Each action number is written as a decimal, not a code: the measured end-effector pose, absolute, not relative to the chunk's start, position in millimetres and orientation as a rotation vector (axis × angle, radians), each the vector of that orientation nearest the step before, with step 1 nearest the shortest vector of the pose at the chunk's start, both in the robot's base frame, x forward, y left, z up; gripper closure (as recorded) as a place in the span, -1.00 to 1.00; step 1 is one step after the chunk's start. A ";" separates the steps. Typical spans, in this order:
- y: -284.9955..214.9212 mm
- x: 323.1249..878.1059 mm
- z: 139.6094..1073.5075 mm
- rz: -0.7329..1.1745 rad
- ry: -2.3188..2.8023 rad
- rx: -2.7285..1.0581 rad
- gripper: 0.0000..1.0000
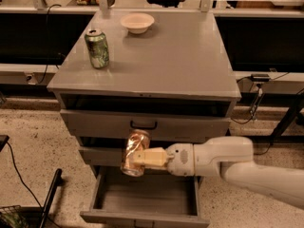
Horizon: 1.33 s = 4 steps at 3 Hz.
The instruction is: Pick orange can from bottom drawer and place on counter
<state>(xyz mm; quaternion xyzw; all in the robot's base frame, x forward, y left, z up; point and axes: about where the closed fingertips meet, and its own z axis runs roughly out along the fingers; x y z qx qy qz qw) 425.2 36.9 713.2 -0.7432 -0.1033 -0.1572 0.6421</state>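
The orange can (133,152) is held upright, slightly tilted, in my gripper (140,158), which is shut on it. It hangs in front of the middle drawer, above the open bottom drawer (145,199). The drawer's visible floor is bare. My white arm (223,163) reaches in from the lower right. The counter (171,56) is the grey top of the cabinet, above the can.
A green and white can (97,48) stands on the counter's left side. A white bowl (137,22) sits at its back. The top drawer (142,125) is closed. A dark pole (50,197) leans at lower left; cables lie on the floor at right.
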 end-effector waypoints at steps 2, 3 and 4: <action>11.1 465.9 861.8 -0.395 -0.347 -1.791 1.00; -4.0 501.0 912.4 -0.410 -0.315 -1.837 1.00; -39.8 549.4 935.8 -0.436 -0.082 -1.863 1.00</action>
